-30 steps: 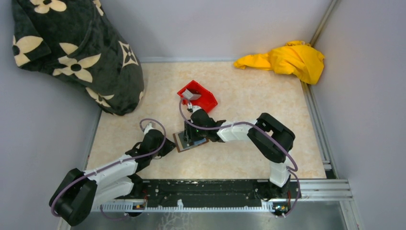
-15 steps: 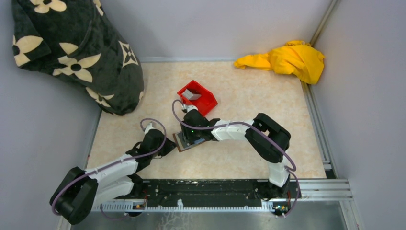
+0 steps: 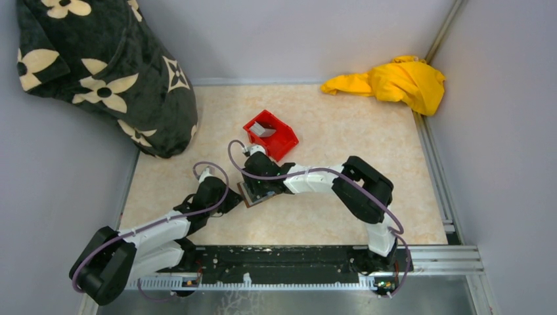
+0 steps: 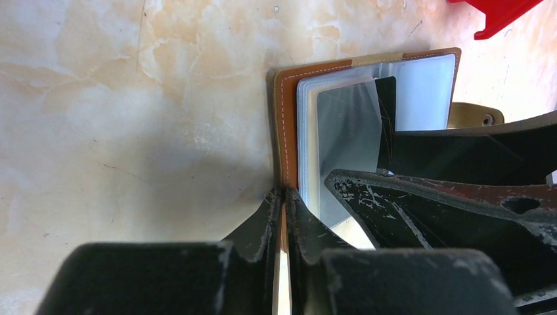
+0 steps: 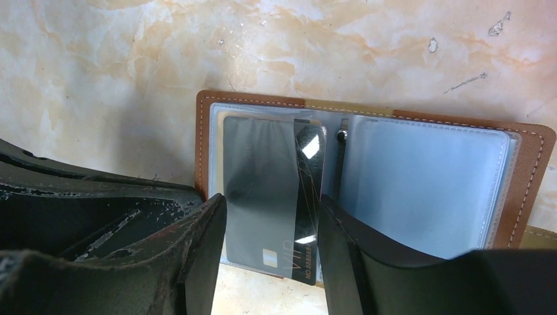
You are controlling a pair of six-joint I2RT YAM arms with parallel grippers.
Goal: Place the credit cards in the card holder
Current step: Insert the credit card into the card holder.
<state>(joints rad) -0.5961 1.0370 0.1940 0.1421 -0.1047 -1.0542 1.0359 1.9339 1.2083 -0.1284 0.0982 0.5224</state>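
Note:
The brown card holder [image 5: 205, 138] lies open on the table, its clear sleeves facing up. A dark credit card [image 5: 263, 184] marked VIP sits mostly inside the left sleeve, its edge by the fold sticking out. My right gripper [image 5: 272, 230] is open, one finger on either side of that card's near end. My left gripper [image 4: 284, 200] is shut on the holder's brown edge [image 4: 286, 118], pinning it. In the top view both grippers meet at the card holder [image 3: 245, 196], the left gripper [image 3: 235, 199] beside the right gripper [image 3: 257, 187]. Another grey card [image 3: 264, 130] rests in the red bin.
The red bin [image 3: 279, 139] stands just behind the card holder. A dark flowered blanket [image 3: 105, 72] fills the back left corner. A yellow cloth [image 3: 394, 79] lies at the back right. Walls close off the table's sides.
My right arm has leaned left over the card holder, its fingertips barely moving. Its jaws have widened. The left gripper has stayed put.

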